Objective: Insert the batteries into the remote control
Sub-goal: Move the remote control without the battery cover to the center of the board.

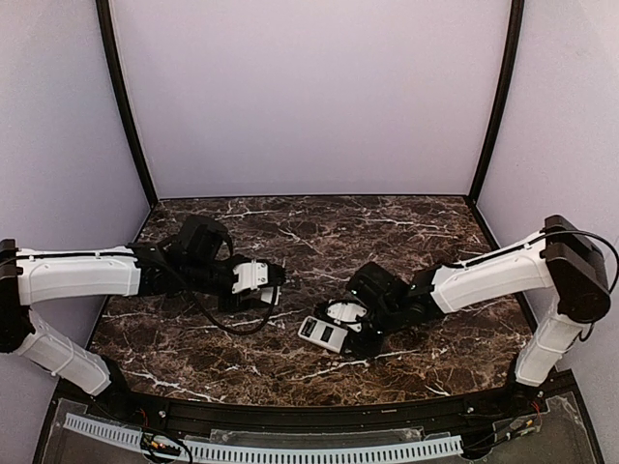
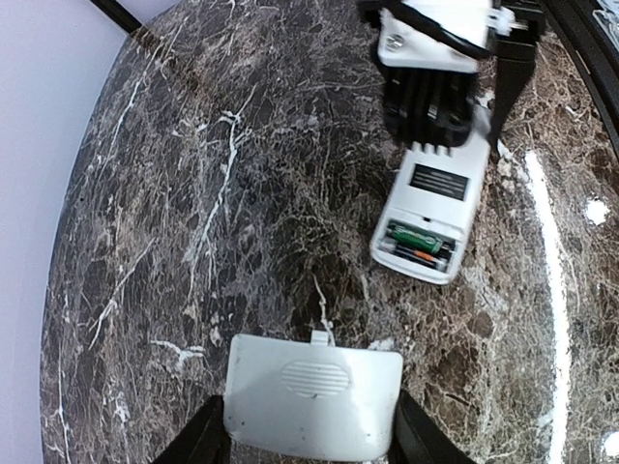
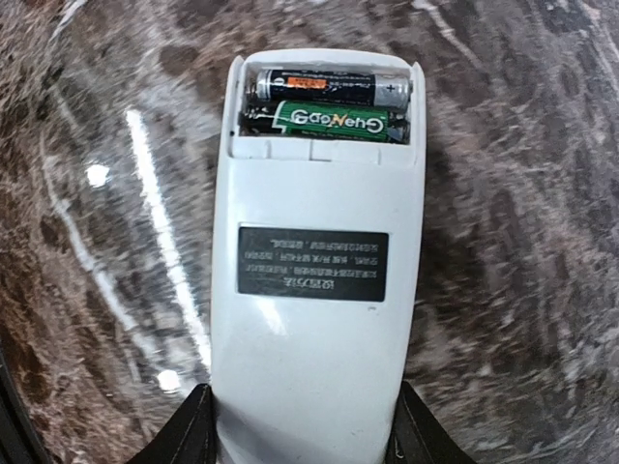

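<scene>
Right wrist view: one remote (image 3: 314,319) lies back-up on the marble table (image 3: 522,193), two batteries (image 3: 329,121) seated in its recess; right gripper (image 3: 305,427) clasps its sides. Left gripper (image 2: 308,441) pinches one battery cover (image 2: 309,396).

Batteries (image 3: 329,104) (both) inside remote control (image 3: 314,329).

Dark marble table (image 1: 406,232) enclosed by plain lilac walls (image 1: 309,97) with black corner posts (image 1: 127,106)
</scene>
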`<move>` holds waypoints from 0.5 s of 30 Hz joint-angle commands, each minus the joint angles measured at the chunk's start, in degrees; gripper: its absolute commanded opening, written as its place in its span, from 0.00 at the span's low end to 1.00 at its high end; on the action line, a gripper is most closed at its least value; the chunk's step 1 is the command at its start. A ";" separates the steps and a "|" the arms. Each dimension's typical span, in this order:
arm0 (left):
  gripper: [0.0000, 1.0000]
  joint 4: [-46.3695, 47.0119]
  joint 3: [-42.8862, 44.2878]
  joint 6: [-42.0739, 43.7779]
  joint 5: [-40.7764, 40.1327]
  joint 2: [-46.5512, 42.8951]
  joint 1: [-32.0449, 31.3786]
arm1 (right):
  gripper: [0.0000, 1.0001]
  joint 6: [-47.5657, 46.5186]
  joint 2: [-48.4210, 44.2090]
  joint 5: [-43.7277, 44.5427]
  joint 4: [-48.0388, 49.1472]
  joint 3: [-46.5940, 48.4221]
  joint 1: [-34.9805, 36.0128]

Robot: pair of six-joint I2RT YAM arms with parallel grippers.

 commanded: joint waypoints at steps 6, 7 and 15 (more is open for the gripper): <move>0.29 -5.95 4.83 -0.28 8.61 5.89 5.15 | 0.28 -21.46 6.55 -11.04 6.60 9.33 -13.65; 0.29 -5.97 5.46 -0.16 9.71 7.91 5.43 | 0.28 -22.80 7.05 -11.82 7.20 9.46 -14.26; 0.27 -6.89 13.30 1.90 14.57 19.40 6.69 | 0.25 -28.48 10.39 -14.64 7.82 10.42 -15.68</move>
